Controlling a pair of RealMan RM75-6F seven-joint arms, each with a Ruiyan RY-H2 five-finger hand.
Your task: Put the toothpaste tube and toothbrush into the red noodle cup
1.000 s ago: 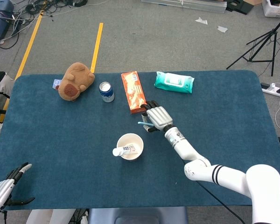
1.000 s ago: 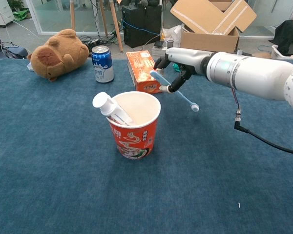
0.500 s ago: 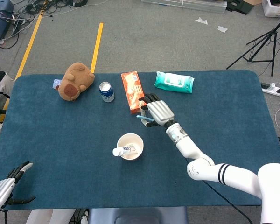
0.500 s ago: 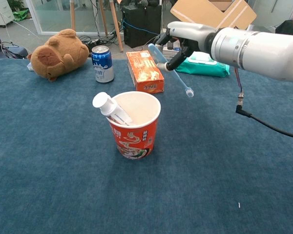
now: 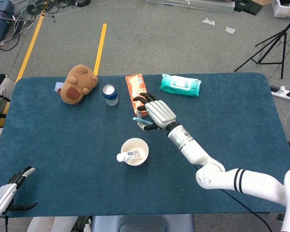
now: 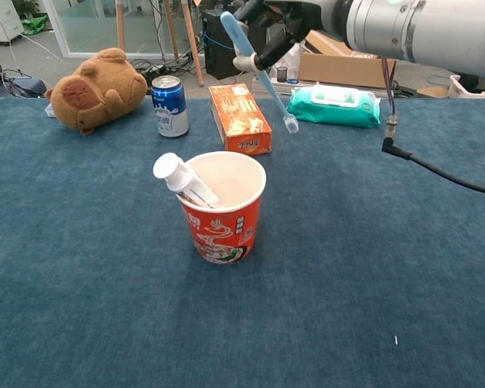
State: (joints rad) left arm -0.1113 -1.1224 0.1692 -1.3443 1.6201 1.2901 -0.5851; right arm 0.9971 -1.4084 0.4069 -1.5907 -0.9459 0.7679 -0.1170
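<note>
The red noodle cup (image 6: 222, 206) (image 5: 135, 152) stands upright mid-table. A white toothpaste tube (image 6: 182, 179) (image 5: 128, 155) leans inside it, cap sticking out over the left rim. My right hand (image 5: 154, 114) (image 6: 284, 18) holds a light blue toothbrush (image 6: 257, 70) (image 5: 139, 121) in the air, above and behind the cup, slanted with its head pointing down to the right. My left hand (image 5: 8, 190) hovers over the table's front left corner, fingers apart, holding nothing.
An orange box (image 6: 238, 118) lies behind the cup, under the raised toothbrush. A blue can (image 6: 170, 106) and a brown plush toy (image 6: 95, 88) sit to the back left. A teal wipes pack (image 6: 334, 105) lies at the back right.
My right hand has risen and moved left toward the cup, carrying the toothbrush higher. The cup, the tube and my left hand have stayed put.
</note>
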